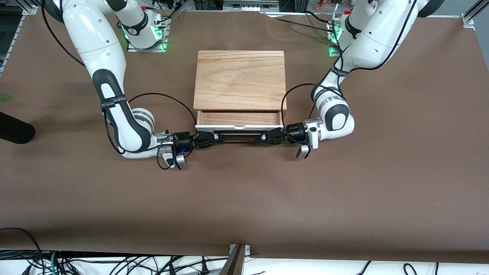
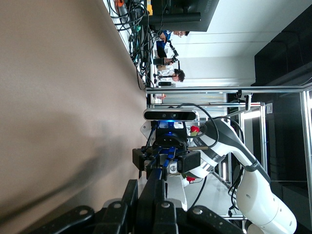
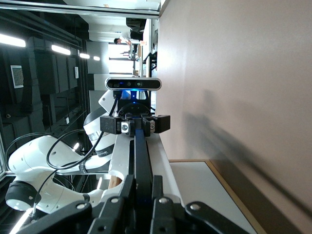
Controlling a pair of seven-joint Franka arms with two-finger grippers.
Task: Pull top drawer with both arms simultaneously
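Observation:
The top drawer (image 1: pixel 239 125) of the small wooden-topped box (image 1: pixel 240 80) is pulled partly out, so its light wood inside shows past the white front panel. Its long black bar handle (image 1: pixel 238 136) runs along the front. My right gripper (image 1: pixel 205 139) is shut on the handle's end toward the right arm; my left gripper (image 1: pixel 269 137) is shut on the end toward the left arm. In the right wrist view my fingers (image 3: pixel 127 187) clamp the bar (image 3: pixel 141 161), with the left gripper at its other end. In the left wrist view my fingers (image 2: pixel 130 192) clamp the bar (image 2: pixel 153 187).
The brown table (image 1: pixel 244 198) spreads wide nearer the front camera than the drawer. A dark object (image 1: pixel 15 128) lies at the table's edge toward the right arm's end. Cables hang below the front edge.

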